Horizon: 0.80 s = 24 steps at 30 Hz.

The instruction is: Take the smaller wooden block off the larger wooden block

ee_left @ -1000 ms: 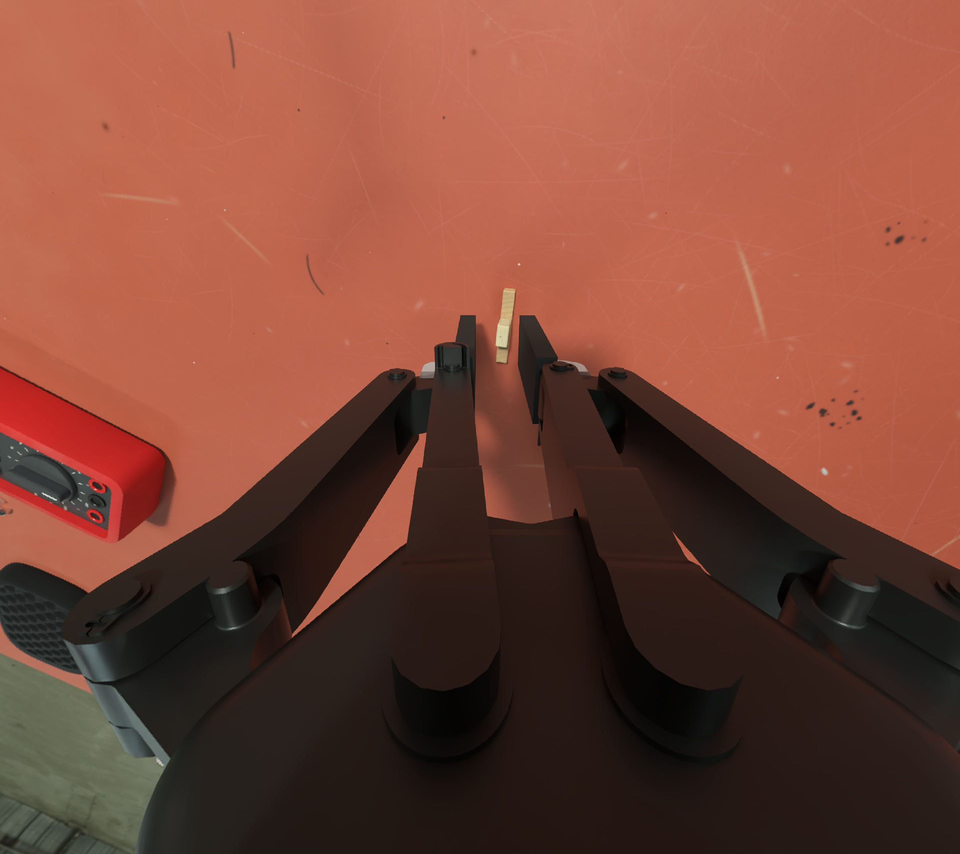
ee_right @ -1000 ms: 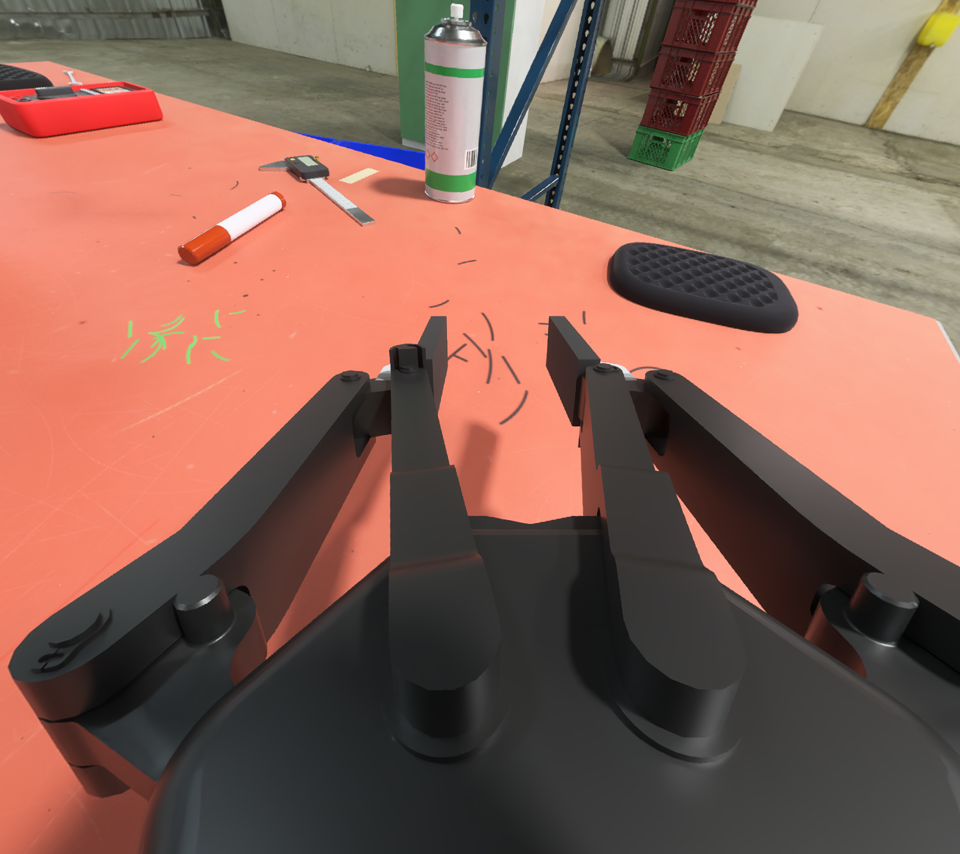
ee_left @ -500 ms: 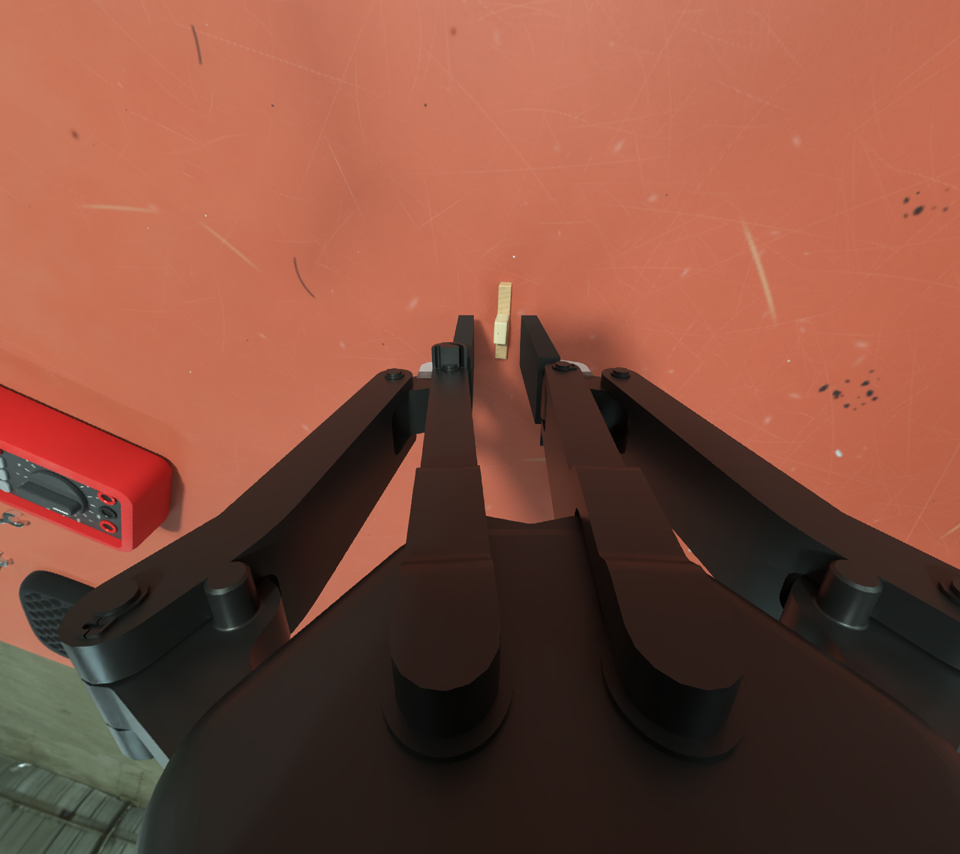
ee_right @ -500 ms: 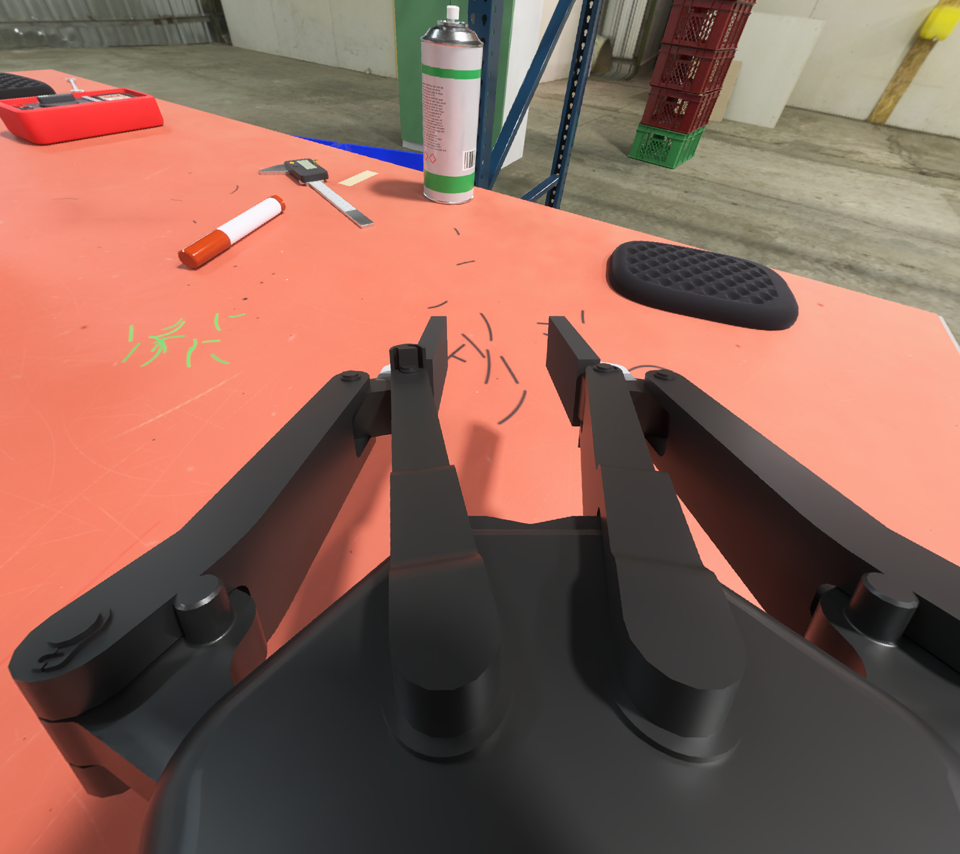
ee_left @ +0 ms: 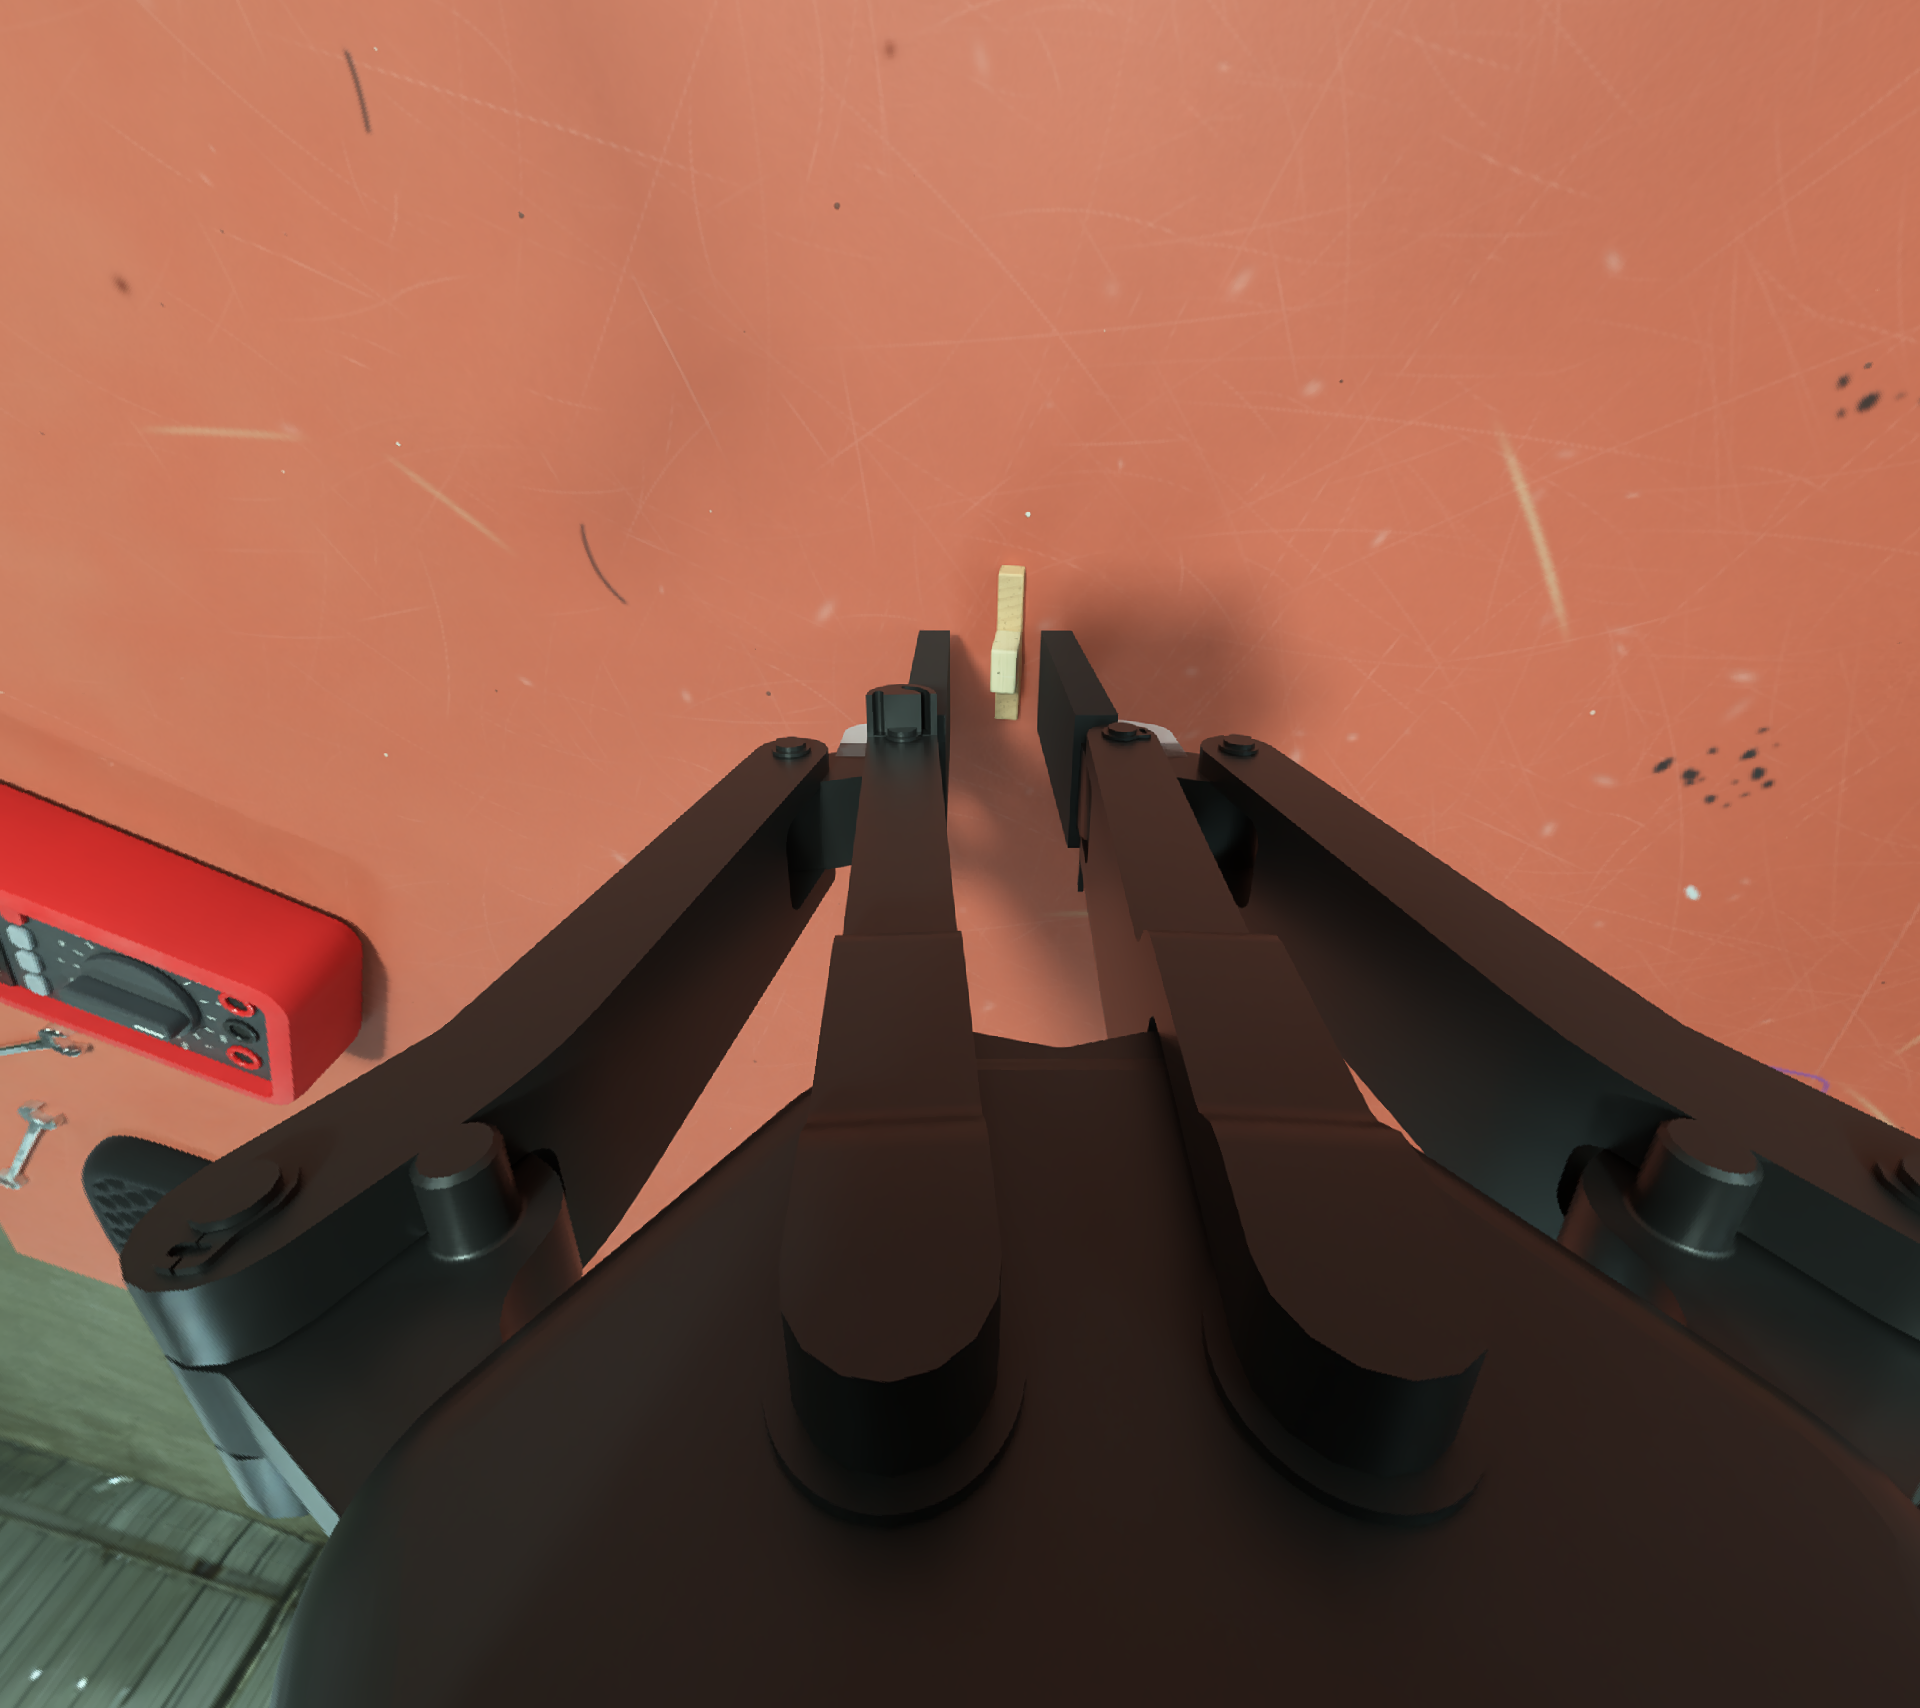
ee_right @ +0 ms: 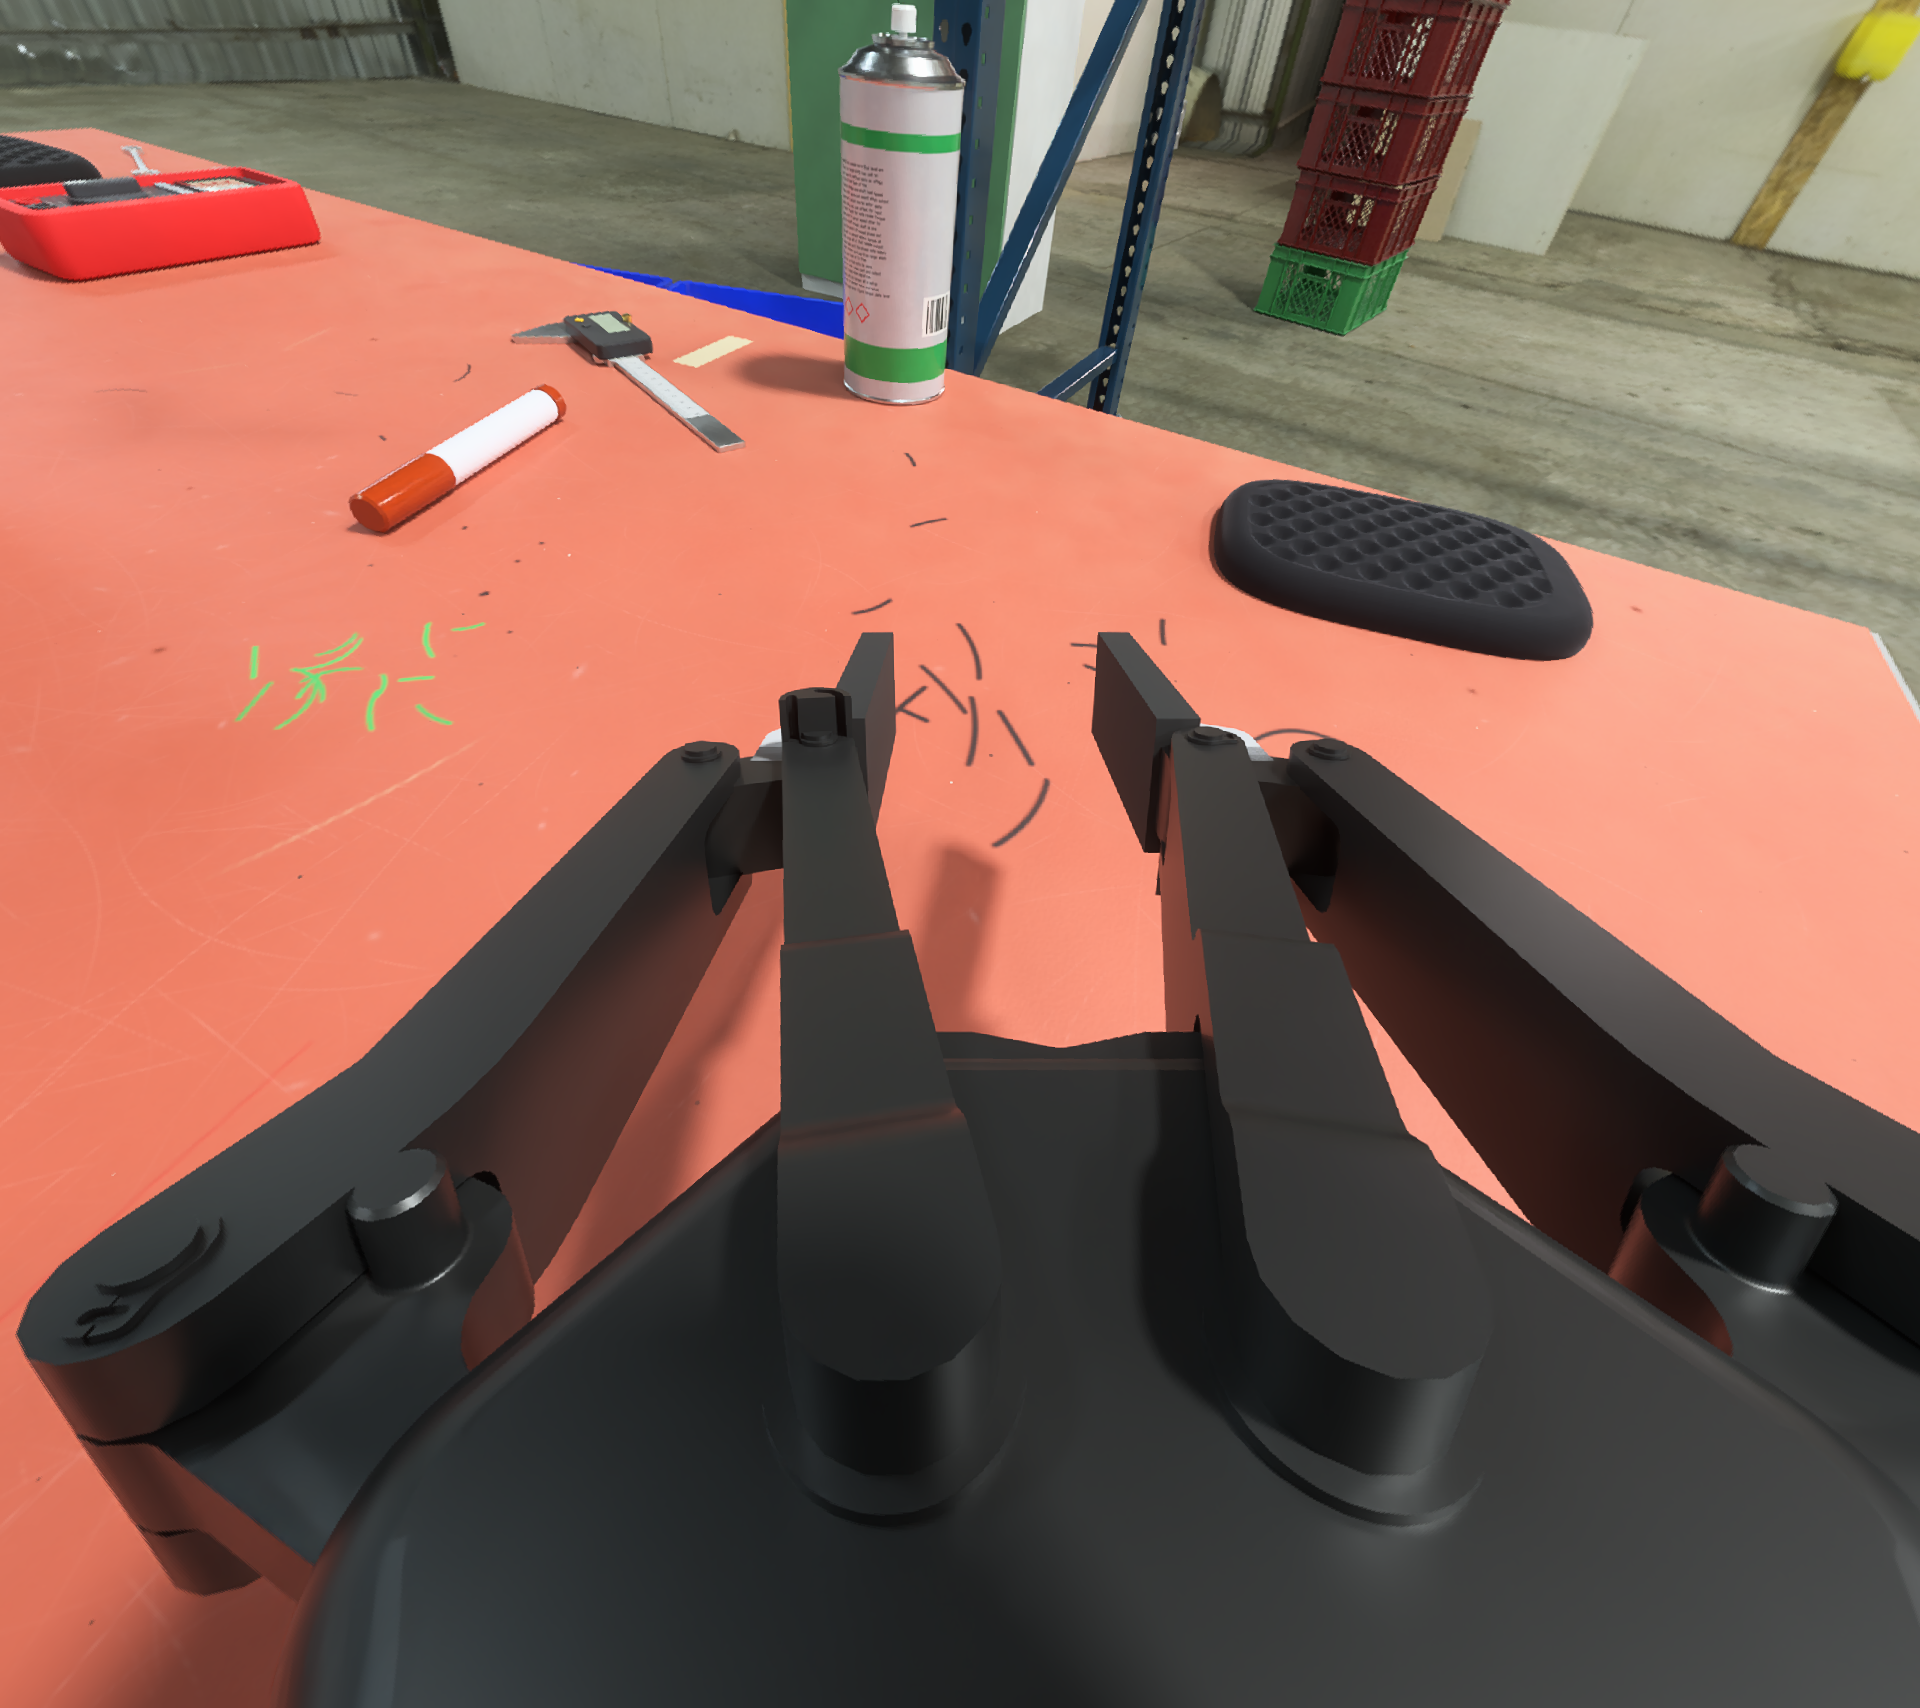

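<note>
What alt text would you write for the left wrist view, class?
The left tool points down at a pale wooden block on a scratched red table, jaws slightly apart. A red multimeter lies at the left.

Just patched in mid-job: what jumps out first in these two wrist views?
In the left wrist view, the pale wooden block stands small on the salmon table, just ahead of the left end effector, whose fingers are parted. A red multimeter lies at the left edge. In the right wrist view, a tall spray can stands at the far table edge, a red-and-white marker left of it.
</note>
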Available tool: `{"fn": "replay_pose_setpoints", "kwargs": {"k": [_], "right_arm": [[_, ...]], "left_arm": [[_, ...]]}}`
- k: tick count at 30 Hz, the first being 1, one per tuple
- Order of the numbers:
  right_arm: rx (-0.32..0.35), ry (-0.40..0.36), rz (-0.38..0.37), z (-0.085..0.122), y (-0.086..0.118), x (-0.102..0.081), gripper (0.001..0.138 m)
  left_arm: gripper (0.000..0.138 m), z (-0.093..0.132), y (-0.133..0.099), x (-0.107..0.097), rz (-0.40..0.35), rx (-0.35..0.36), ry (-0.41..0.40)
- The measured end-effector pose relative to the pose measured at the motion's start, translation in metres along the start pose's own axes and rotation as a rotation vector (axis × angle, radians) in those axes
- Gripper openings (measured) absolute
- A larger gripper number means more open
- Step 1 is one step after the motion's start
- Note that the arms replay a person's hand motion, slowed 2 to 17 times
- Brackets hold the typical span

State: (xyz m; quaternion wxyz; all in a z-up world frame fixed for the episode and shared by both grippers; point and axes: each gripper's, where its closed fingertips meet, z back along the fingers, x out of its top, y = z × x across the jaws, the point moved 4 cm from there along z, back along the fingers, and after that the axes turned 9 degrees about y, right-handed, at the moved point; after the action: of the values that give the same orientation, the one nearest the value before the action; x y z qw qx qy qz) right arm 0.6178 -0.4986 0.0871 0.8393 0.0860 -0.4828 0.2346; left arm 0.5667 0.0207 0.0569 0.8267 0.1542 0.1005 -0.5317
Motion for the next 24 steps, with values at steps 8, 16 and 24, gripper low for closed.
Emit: {"fn": "replay_pose_setpoints", "kwargs": {"k": [8,16,24], "right_arm": [[0.002,0.000,0.001,0.0000,0.0001,0.0001,0.052],[-0.003,-0.001,0.013,0.0004,0.0006,0.0001,0.052],[-0.009,-0.001,0.024,0.0004,0.0012,0.0001,0.052]], "left_arm": [[0.018,0.0000,-0.0008,0.0012,-0.003,-0.026,0.005],[0.006,-0.0001,0.0000,0.0033,-0.008,-0.028,-0.018],[0.006,-0.0001,0.0003,0.0034,-0.009,-0.035,-0.027]]}}
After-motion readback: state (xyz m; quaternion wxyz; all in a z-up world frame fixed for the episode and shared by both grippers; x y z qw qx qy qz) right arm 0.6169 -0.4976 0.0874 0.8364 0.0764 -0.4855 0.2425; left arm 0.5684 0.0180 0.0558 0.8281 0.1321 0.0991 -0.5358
